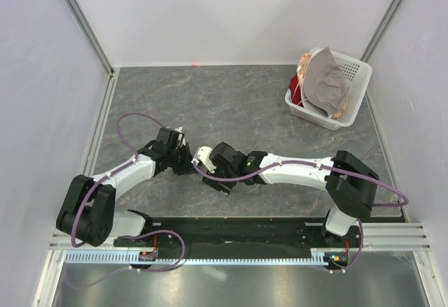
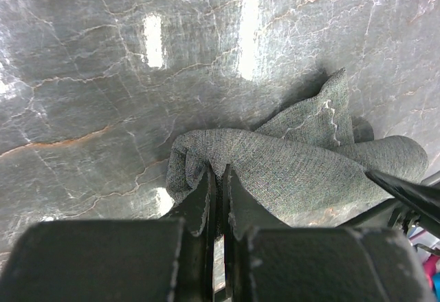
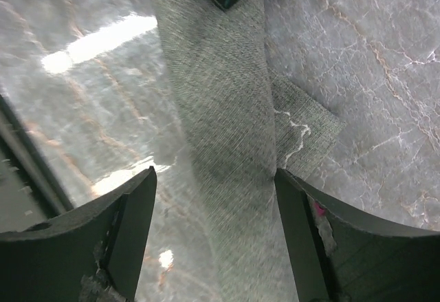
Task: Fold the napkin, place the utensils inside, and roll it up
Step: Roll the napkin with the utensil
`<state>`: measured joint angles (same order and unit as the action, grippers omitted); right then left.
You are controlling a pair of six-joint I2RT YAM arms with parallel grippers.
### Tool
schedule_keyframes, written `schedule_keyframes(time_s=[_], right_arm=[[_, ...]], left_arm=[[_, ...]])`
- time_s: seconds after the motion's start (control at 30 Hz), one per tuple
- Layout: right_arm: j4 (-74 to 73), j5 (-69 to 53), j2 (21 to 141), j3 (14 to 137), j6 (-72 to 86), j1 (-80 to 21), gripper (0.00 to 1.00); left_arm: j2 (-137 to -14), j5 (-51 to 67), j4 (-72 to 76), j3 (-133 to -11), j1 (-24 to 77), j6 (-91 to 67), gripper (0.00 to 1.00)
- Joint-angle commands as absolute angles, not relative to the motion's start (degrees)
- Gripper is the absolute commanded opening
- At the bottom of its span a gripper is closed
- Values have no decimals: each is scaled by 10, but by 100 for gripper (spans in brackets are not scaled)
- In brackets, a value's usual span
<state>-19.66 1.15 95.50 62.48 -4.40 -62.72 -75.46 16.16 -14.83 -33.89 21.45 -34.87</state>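
one napkin (image 2: 295,168), rolled into a thick tube, lying at the near side of the table (image 1: 231,97); one hemmed corner (image 2: 330,109) sticks out loose from its side. spoon: not in view; judged to be wrapped inside the roll, unconfirmed. progress: folding and rolling look done; what seems left is letting go and backing off, perhaps tucking the loose corner.

one left gripper (image 2: 216,175), jaws closed together, tips touching one end of the roll; whether any cloth is pinched between them cannot be told.

one right gripper (image 3: 213,177), jaws spread wide, straddling the roll further along without clamping it.

one white basket (image 1: 359,76), far right corner, well apart from the roll. contents: a paler grey cloth (image 1: 327,83) draped on top, something red (image 1: 295,87) beneath it at the left side, other items too hidden to name.
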Motion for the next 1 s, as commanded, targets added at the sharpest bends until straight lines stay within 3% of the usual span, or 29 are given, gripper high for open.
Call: schedule_keyframes(time_s=[0.0, 0.4, 0.57, 0.6, 0.7, 0.73, 0.77, 0.83, 0.97], right_arm=[[-174, 55, 983, 622, -75, -630, 78], [-171, 36, 1022, 622, -97, -625, 75], [-173, -34, 1036, 621, -91, -603, 66], [-172, -48, 1040, 621, -90, -599, 64], [-178, -106, 1045, 621, -82, -582, 56], [-180, -126, 1046, 621, -79, -573, 54], [-183, -145, 1048, 622, -73, -568, 53], [-191, -203, 1055, 624, -67, -550, 51], [-207, -298, 1076, 634, -49, -519, 50]], left_arm=[[-758, 173, -170, -358, 212, -331, 2], [-763, 182, -171, -373, 213, -317, 2], [-757, 186, -169, -381, 213, -309, 7], [-754, 185, -169, -381, 212, -308, 10], [-737, 170, -170, -382, 212, -313, 36], [-731, 164, -169, -381, 213, -314, 51], [-727, 152, -170, -379, 213, -316, 56], [-710, 136, -173, -374, 213, -319, 65], [-676, 80, -189, -363, 212, -322, 68]])
